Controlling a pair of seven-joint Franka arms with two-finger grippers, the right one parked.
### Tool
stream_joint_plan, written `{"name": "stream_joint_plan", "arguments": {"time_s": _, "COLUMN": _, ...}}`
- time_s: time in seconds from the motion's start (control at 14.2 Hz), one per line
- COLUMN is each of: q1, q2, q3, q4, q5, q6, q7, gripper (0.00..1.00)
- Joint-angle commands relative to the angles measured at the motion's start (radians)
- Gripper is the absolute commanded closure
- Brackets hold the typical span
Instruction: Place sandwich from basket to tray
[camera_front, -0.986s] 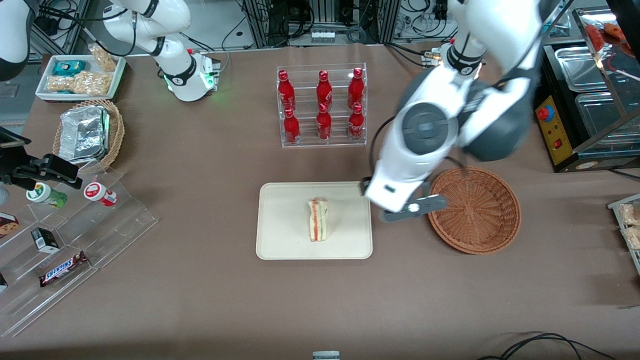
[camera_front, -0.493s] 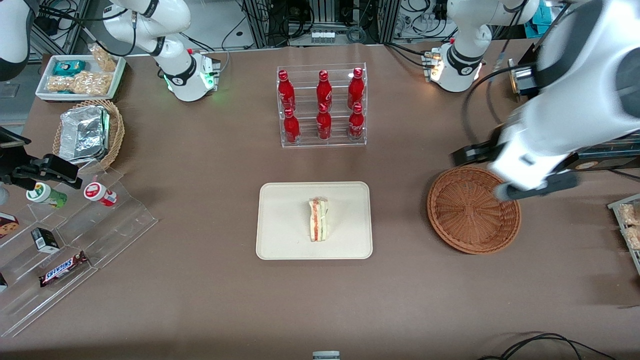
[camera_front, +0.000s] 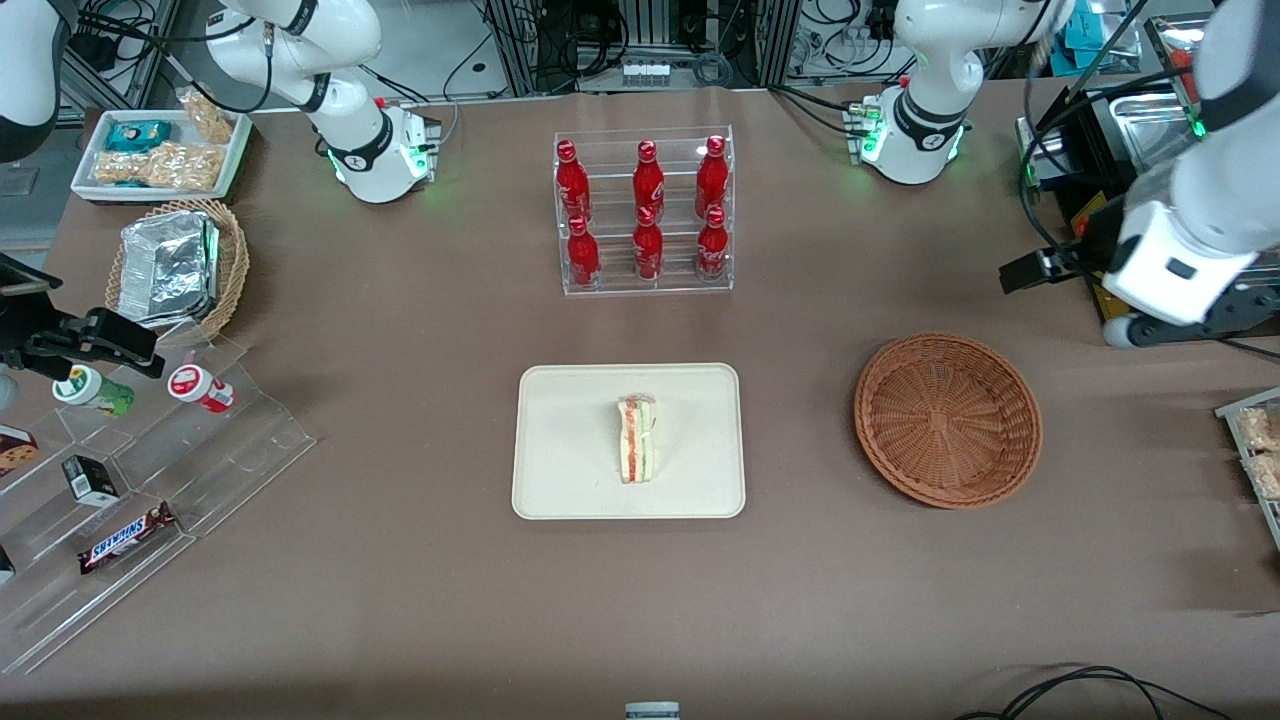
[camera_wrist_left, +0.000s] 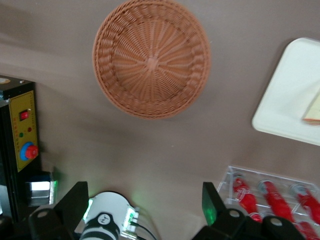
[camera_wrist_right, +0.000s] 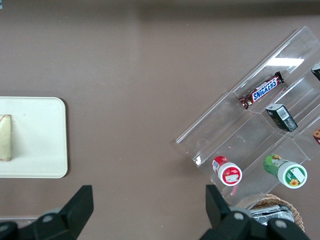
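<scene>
while the sandwich lies on the tray, the scene lists as follows:
sandwich (camera_front: 637, 439): pale wedge with red-orange and green filling, lying near the middle of the tray, long edge running toward the front camera; only a corner shows in the left wrist view (camera_wrist_left: 312, 109).
tray (camera_front: 560, 480): cream-beige rectangle with rounded corners, flat on the brown table, nearer to the front camera than the bottle rack.
basket (camera_front: 948, 420): reddish-brown round wicker, nothing in it, beside the tray toward the working arm's end of the table, well apart from it; seen whole from above in the left wrist view (camera_wrist_left: 151, 57).
gripper (camera_wrist_left: 145, 207): raised high above the table at the working arm's end, well apart from the basket and farther from the front camera than it; fingers spread apart, holding nothing.
bottle rack (camera_front: 645, 212): clear acrylic, six red bottles in two rows.
control box (camera_wrist_left: 22, 135): yellow panel with a red button, near the basket.
</scene>
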Motion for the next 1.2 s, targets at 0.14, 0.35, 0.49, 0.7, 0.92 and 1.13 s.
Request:
{"name": "stream_joint_plan", "arguments": {"time_s": 0.14, "q1": 0.045, "q2": -0.108, "q3": 0.005, "q4": -0.081, "q5": 0.045, "q6": -0.020, "q7": 0.233, "gripper": 0.00}}
{"name": "stream_joint_plan", "arguments": {"time_s": 0.35, "q1": 0.035, "q2": -0.094, "q3": 0.006, "q4": 0.022, "q5": 0.057, "q6": -0.097, "q7": 0.238, "gripper": 0.00}}
{"name": "stream_joint_plan", "arguments": {"time_s": 0.49, "q1": 0.033, "q2": -0.093, "q3": 0.006, "q4": 0.074, "q5": 0.057, "q6": -0.183, "q7": 0.241, "gripper": 0.00}}
{"name": "stream_joint_plan", "arguments": {"time_s": 0.7, "q1": 0.044, "q2": -0.097, "q3": 0.006, "q4": 0.074, "q5": 0.016, "q6": -0.186, "q7": 0.243, "gripper": 0.00}}
{"name": "stream_joint_plan", "arguments": {"time_s": 0.92, "q1": 0.045, "q2": -0.094, "q3": 0.026, "q4": 0.076, "q5": -0.012, "q6": -0.185, "q7": 0.232, "gripper": 0.00}}
{"name": "stream_joint_plan", "arguments": {"time_s": 1.13, "q1": 0.035, "q2": -0.094, "q3": 0.106, "q4": 0.076, "q5": -0.015, "q6": -0.177, "q7": 0.232, "gripper": 0.00}}
